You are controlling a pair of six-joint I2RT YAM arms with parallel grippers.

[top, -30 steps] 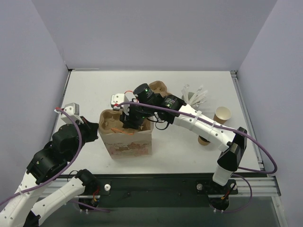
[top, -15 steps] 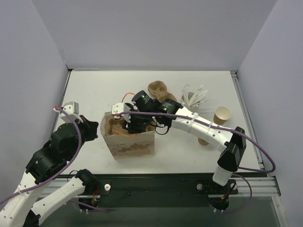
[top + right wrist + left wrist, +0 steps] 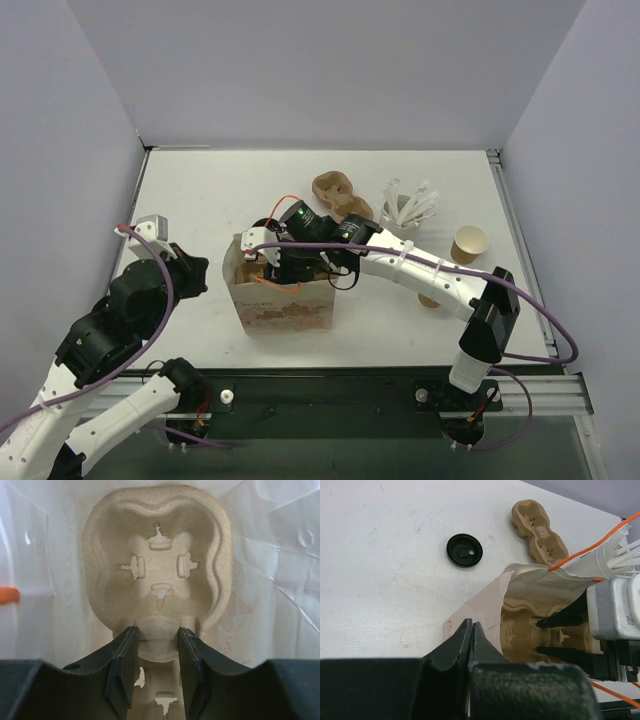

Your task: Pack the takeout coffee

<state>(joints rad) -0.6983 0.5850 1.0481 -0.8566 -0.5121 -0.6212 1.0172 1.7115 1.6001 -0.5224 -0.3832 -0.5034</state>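
The takeout coffee [image 3: 468, 243] stands upright on the worktop [image 3: 200, 190] at the right, just right of the white cup [image 3: 404, 212] of sticks and well apart from both grippers. The right gripper [image 3: 157, 636] reaches down into the open paper bag [image 3: 290, 305] near the middle. Its jaws, partly open, clamp the central ridge of a moulded cup carrier [image 3: 157, 545] lying inside. The left gripper [image 3: 471, 626] is closed on nothing, just left of the bag. A second carrier [image 3: 338, 192] and a black lid [image 3: 464, 550] lie on the worktop beyond the bag.
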